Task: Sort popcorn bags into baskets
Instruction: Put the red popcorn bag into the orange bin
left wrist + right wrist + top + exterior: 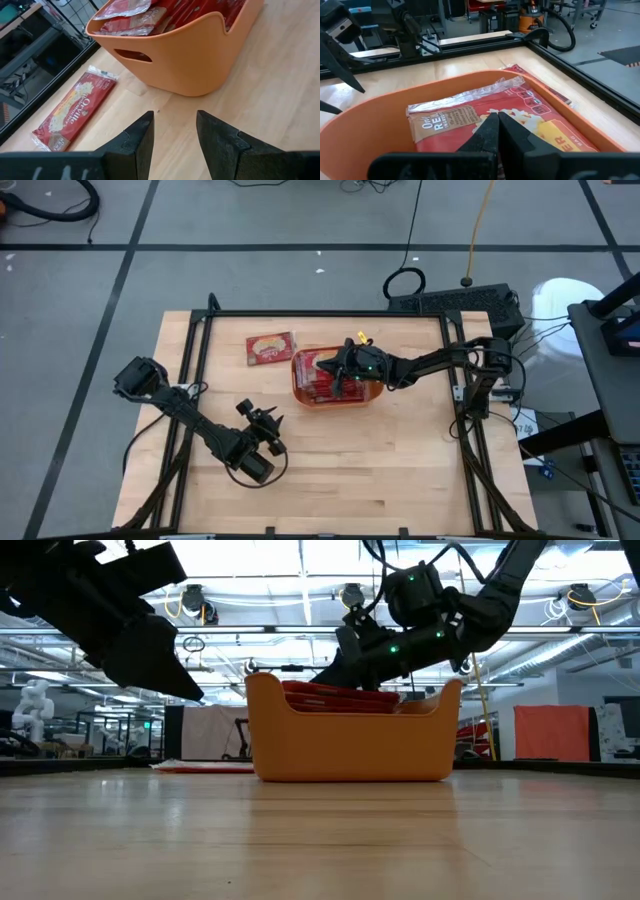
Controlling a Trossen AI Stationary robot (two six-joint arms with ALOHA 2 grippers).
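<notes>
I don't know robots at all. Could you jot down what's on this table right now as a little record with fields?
Bin: one orange basket near the table's middle, filled with red popcorn bags
Loose bag: one popcorn bag lying flat on the table beside the basket
Right gripper: over the basket, jaws shut just above the packets, holding nothing visible
Left gripper: jaws open and empty, pointed at the basket

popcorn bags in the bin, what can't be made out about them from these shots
- How many popcorn bags lie in the orange bin: high view, the right gripper covers them; low view, the bin wall hides all but the top edges.
- Full brand name on the loose bag: left wrist view, print too small.
- Whether the shut right gripper holds anything: right wrist view, its own fingers block the tips.
</notes>
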